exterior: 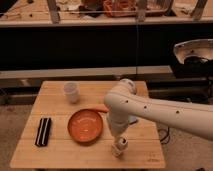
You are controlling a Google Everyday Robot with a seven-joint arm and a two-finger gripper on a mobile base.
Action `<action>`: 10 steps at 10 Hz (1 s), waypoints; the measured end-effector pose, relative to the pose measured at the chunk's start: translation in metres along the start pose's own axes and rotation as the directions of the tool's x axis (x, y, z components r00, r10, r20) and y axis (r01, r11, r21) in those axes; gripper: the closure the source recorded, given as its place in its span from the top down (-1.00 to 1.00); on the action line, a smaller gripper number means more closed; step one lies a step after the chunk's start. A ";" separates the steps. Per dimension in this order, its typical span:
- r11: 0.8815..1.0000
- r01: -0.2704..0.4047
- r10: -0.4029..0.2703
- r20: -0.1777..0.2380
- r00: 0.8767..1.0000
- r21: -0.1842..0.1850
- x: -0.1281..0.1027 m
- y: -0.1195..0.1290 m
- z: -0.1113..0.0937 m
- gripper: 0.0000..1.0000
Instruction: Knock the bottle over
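Observation:
My white arm reaches in from the right over the wooden table (60, 150). Its gripper (118, 148) points down near the table's front edge, just right of an orange plate (86, 126). No bottle shows clearly. A small pale bluish object (133, 120) peeks out from behind the arm's wrist at the right of the plate; I cannot tell what it is. The arm hides whatever lies behind it.
A white cup (71, 92) stands upright at the back left of the table. A black flat object (43, 132) lies at the left. A small orange item (101, 107) lies behind the plate. A dark counter runs behind the table.

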 end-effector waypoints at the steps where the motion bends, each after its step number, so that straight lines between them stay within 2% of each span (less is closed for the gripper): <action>1: 1.000 0.001 -0.001 -0.001 1.000 -0.001 0.000 0.001 0.000 -1.00; 10: 1.000 0.028 -0.028 -0.009 1.000 -0.007 -0.004 0.004 -0.001 -1.00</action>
